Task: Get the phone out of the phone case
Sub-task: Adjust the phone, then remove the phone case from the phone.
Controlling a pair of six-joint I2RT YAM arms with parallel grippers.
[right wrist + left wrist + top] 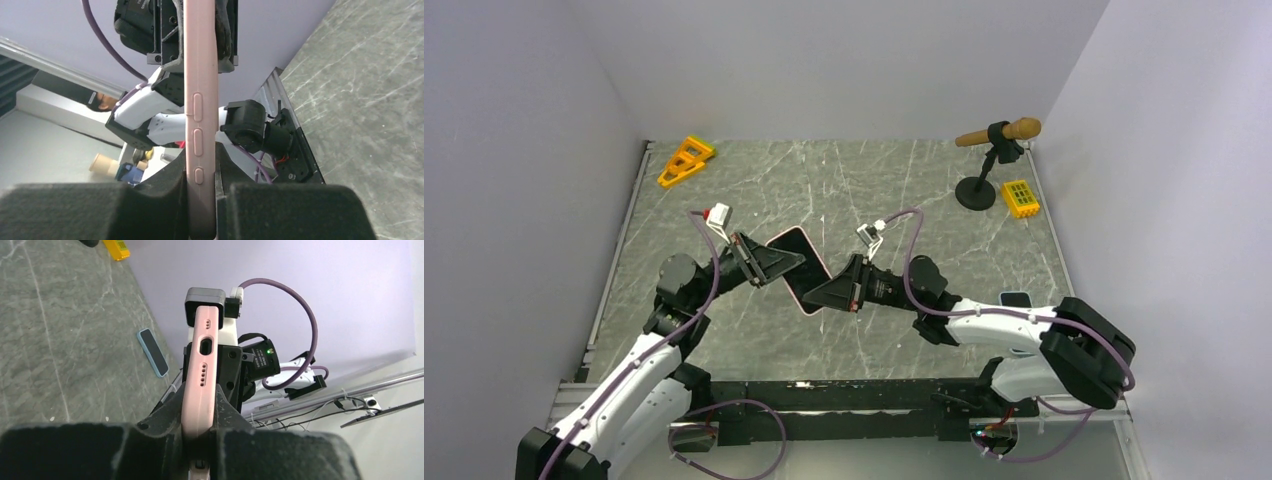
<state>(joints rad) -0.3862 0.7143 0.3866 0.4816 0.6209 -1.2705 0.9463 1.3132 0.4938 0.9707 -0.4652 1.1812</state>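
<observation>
Foam-padded right gripper is squeezing the smooth pink phone case at its five-o'clock end; left gripper is clamping its nine-o'clock edge, holding it above the marbled grey table centre, dark phone sitting inside.

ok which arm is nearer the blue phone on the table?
Right. The right arm passes right over the blue phone, across its middle. The left arm is well to its left, beyond the pink case both hold.
</observation>
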